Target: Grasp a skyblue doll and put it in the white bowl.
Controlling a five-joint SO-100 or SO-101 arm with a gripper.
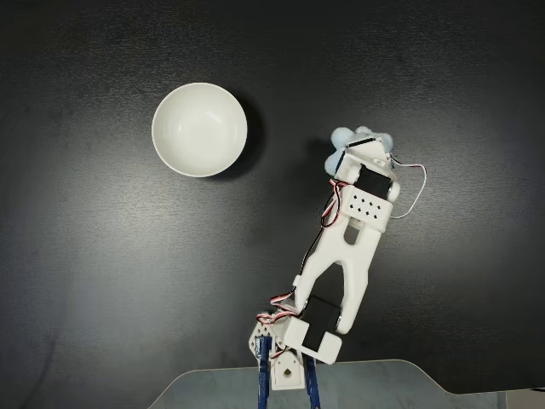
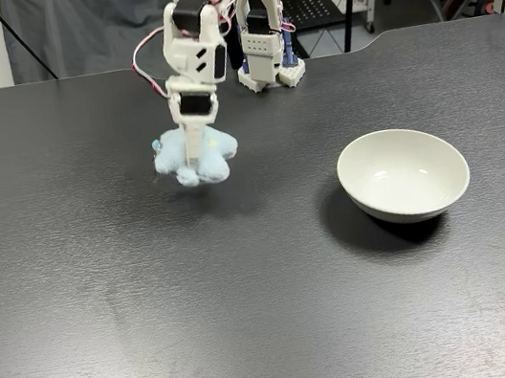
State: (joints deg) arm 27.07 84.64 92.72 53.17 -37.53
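Gripper, fixed view from the table's far side: the gripper hangs from the white arm with its fingers pointing down, closed on the skyblue doll.
Doll against gripper, same view: the plush bulges out on both sides of the near finger, which crosses its middle; most of its body shows to either side of the finger, with only the lower lobes below the fingertip.
Doll height, same view: it hangs clear of the black table, with a soft shadow lying on the tabletop beneath and slightly in front of it.
White bowl, same view: the white bowl stands upright on the table, well apart from the doll, to the right and a little nearer the camera.
Gripper, fixed view from above: the gripper sits at the far end of the arm, directly over the doll.
Doll against gripper, top view: only pale-blue tufts show around the gripper head, on its upper and left sides.
White bowl, top view: the bowl lies to the left of the gripper, apart from it.
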